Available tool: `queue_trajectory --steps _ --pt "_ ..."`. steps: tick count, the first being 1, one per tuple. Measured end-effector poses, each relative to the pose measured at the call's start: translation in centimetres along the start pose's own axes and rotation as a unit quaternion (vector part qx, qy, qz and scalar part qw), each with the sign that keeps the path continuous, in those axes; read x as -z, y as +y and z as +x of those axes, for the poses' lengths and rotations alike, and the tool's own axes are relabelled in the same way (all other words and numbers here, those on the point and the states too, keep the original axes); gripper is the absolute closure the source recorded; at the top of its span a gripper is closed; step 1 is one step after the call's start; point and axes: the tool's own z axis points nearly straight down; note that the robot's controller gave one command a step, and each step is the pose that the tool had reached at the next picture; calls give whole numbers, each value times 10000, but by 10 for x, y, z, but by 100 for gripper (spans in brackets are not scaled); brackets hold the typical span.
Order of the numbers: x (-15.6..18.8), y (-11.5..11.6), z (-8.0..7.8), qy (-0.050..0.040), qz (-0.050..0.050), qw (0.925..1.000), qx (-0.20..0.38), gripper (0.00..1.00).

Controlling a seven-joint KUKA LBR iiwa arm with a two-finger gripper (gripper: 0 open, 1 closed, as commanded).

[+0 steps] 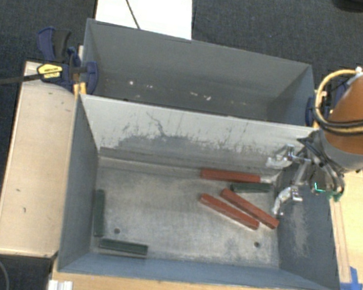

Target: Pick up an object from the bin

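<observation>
Grey bin (81,180) holding red sticks (229,211) and dark green sticks (98,213).
The gripper (283,198) hangs just beside the red sticks; open or closed, I cannot tell.

Bin (81,180) floor, clock read from its centre: four bars cluster toward 2 o'clock. The back-wall bar (231,177) lies along the foot of the back wall, the short bar (251,188) is just in front of its right end, and the upper slanted bar (250,208) and lower slanted bar (228,211) lie side by side, running 10 to 4. The gripper (282,202) sits at 3 o'clock of this cluster, just beside the slanted bars' right ends. Well apart, in the 8 o'clock corner, the left-wall bar (97,213) runs 12 to 6 and the front-wall bar (123,248) lies near its front end.
</observation>
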Motion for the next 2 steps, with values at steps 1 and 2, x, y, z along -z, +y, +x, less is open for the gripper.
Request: queue_trajectory --steps 1,2 --pt "-40 -3 2 -45 3 10000 -82 0" --pt "-115 -9 -14 -55 12 10000 35 100"
